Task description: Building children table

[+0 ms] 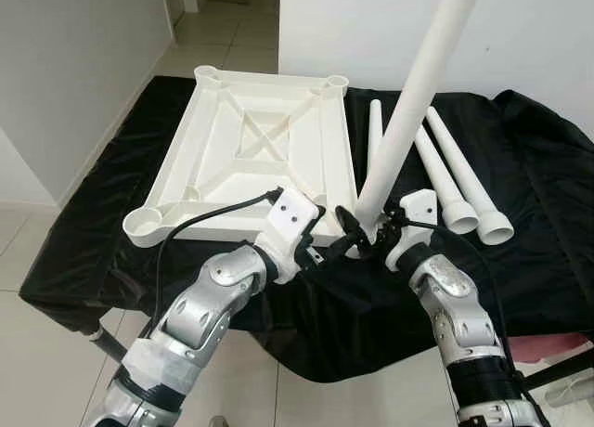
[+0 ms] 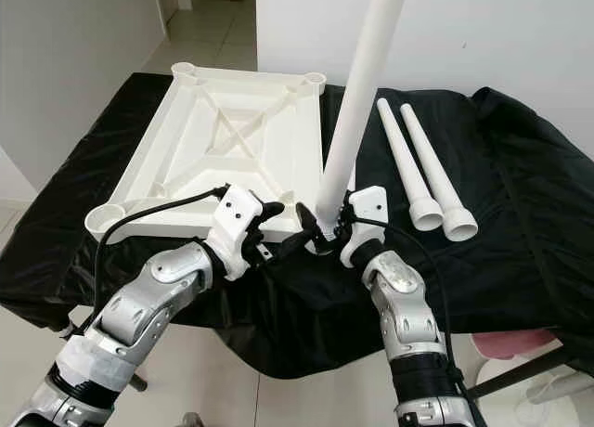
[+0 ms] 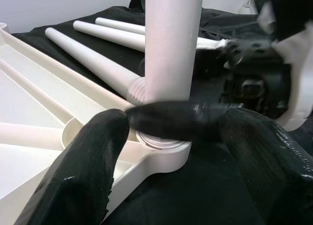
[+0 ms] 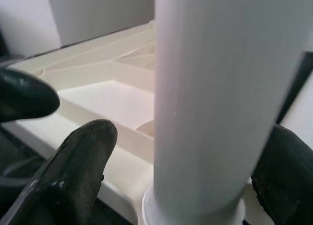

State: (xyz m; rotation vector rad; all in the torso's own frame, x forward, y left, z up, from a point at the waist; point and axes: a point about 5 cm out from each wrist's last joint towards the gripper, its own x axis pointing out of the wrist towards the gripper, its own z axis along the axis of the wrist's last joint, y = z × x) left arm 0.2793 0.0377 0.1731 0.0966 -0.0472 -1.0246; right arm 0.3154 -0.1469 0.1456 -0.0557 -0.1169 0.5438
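Note:
A white children's table top (image 1: 251, 139) lies upside down on a black cloth. One white table leg (image 1: 408, 102) stands in the top's near right corner socket (image 3: 161, 146), leaning slightly right. My right gripper (image 1: 360, 230) is open around the table leg near its base, one finger on each side of the table leg (image 4: 205, 98). My left gripper (image 1: 320, 239) is open just left of that corner, its fingers (image 3: 83, 171) spread around the socket without touching the leg. Three loose legs (image 1: 436, 172) lie on the cloth to the right.
The black cloth (image 1: 538, 213) covers a low table whose front edge is right before me. Pale tiled floor (image 1: 37, 353) surrounds it. A white wall (image 1: 520, 37) stands behind and another wall (image 1: 65, 65) at left. Something pink (image 1: 557, 348) sits at the lower right.

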